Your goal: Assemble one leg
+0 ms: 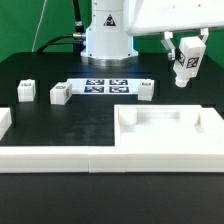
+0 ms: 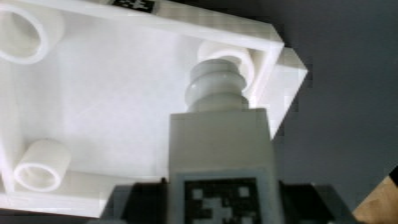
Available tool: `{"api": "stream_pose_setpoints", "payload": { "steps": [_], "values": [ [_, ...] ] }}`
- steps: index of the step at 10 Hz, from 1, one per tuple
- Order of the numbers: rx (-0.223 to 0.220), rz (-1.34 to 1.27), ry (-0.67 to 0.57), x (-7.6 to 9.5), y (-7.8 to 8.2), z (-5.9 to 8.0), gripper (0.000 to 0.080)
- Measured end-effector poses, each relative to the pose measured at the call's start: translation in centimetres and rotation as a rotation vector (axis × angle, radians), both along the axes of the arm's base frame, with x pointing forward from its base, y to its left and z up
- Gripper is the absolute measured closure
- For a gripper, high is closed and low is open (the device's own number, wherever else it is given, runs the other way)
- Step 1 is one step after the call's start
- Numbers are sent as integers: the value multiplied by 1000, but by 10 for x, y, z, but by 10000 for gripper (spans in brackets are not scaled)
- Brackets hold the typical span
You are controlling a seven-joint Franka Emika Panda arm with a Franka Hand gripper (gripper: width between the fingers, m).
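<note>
My gripper (image 1: 186, 47) is shut on a leg (image 1: 186, 63), a small white block with a marker tag, and holds it in the air at the exterior view's upper right, above and behind the large white tray (image 1: 165, 140). In the wrist view the leg (image 2: 221, 125) runs out from between my dark fingers (image 2: 146, 200), tag face toward the camera. My gripper (image 2: 222, 198) holds the leg's tagged end. The leg's stepped round tip points at a round corner hole (image 2: 228, 52) of the tray (image 2: 125, 100) below. I cannot tell if the tip touches it.
Three more loose legs lie on the black table: two at the exterior view's left (image 1: 25, 92) (image 1: 60, 95) and one near the middle (image 1: 145, 91). The marker board (image 1: 105, 86) lies before the robot base. A long white border rail (image 1: 40, 155) runs along the front.
</note>
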State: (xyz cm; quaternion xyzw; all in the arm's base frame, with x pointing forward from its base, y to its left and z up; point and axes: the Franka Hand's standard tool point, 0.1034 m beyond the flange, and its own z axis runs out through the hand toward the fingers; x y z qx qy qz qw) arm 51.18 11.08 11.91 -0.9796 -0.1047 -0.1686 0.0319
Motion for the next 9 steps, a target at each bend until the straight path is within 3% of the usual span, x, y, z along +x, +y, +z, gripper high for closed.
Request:
{"api": "stream_pose_setpoints", "payload": {
  "steps": [3,4,6,9],
  "values": [
    [-1,4,0,2,1,-1,512],
    [-1,13,-9,14,2,-2,512],
    [4,30,-46,61,7,0,512],
    [2,52,-92,98,7,-1,512]
  ]
}}
